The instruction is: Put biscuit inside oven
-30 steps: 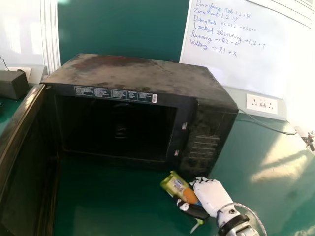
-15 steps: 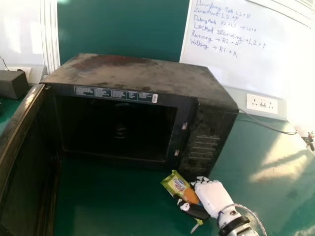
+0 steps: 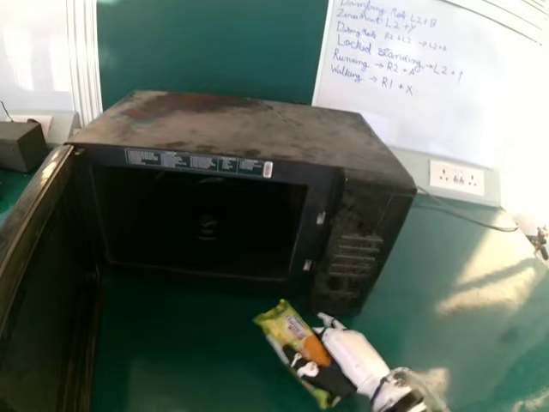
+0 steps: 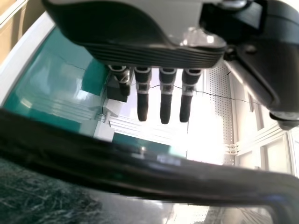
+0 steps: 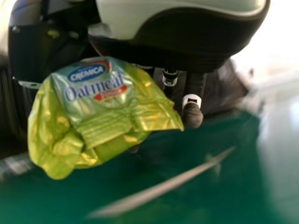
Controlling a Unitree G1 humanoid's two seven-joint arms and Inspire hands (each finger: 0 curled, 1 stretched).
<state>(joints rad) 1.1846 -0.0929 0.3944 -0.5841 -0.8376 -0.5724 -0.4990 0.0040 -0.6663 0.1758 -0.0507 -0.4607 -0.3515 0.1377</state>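
well, crinkled, shiny yellow-green biscuit packet (image 3: 287,324), orange patch on front

Bright at the right, glare and shadows on the table (image 3: 446,257), dark oven (image 3: 249,129) interior — wall (image 3: 525,129) washed out

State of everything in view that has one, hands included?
Oven door: swung open.
Oven cavity: dark.
Biscuit packet: held, outside the oven, wrapper crumpled.
Right hand: closed on the packet.
Left hand: open, fingers roughly straight.
Whiteboard: written on.
Wall socket: switch positions too small to tell.
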